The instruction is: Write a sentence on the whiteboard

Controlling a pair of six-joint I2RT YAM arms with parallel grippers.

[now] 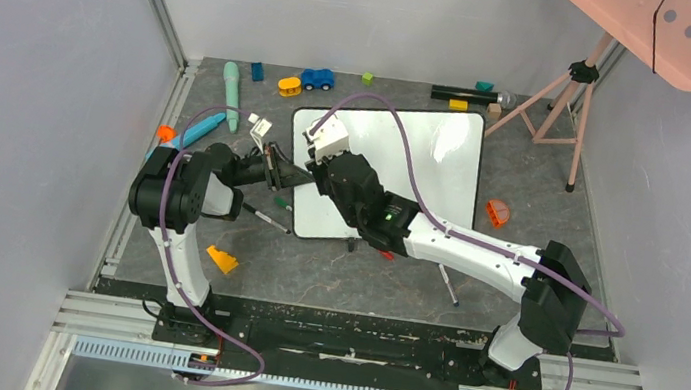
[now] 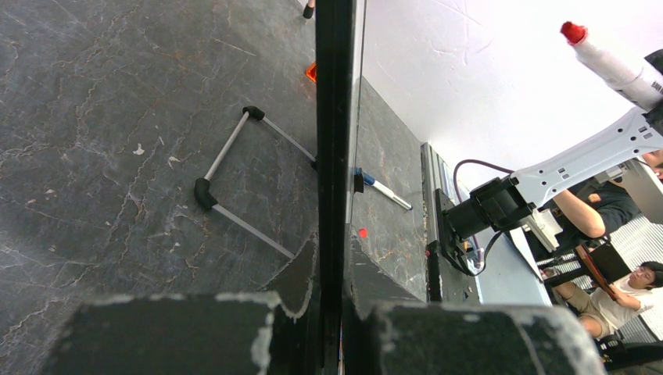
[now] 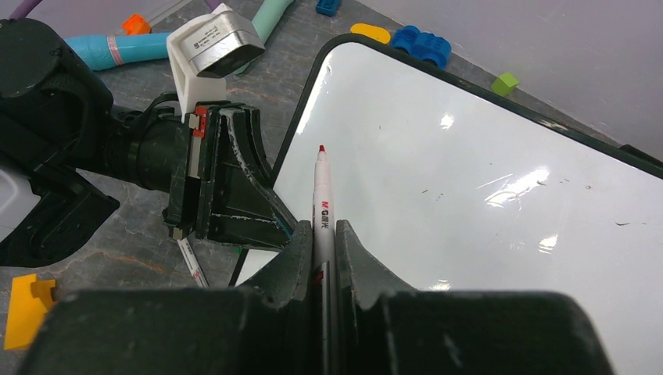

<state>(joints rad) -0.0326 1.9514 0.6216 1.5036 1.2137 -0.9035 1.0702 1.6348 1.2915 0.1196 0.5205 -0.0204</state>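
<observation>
The whiteboard [image 1: 416, 164] is held up above the dark table, glossy white with a thin black rim. No red sentence shows on it, only a few tiny dark specks. My left gripper [image 1: 286, 175] is shut on the board's left rim [image 2: 335, 117], with one finger on each side of it. My right gripper [image 1: 326, 157] is shut on a white marker [image 3: 321, 205]. The marker's red tip [image 3: 320, 148] points over the board's left part [image 3: 469, 195]. The tip does not touch the board. The tip also shows in the left wrist view [image 2: 573, 31].
Toys lie along the back: a blue car [image 1: 316, 78], a yellow piece [image 1: 289, 86], a green tube [image 1: 232, 82] and a black cylinder [image 1: 465, 96]. A teal tube [image 1: 197, 130], a loose pen [image 1: 270, 217] and a yellow wedge [image 1: 222, 259] lie left. An orange piece [image 1: 498, 212] lies right. A pink dotted panel [image 1: 666, 30] stands on a tripod.
</observation>
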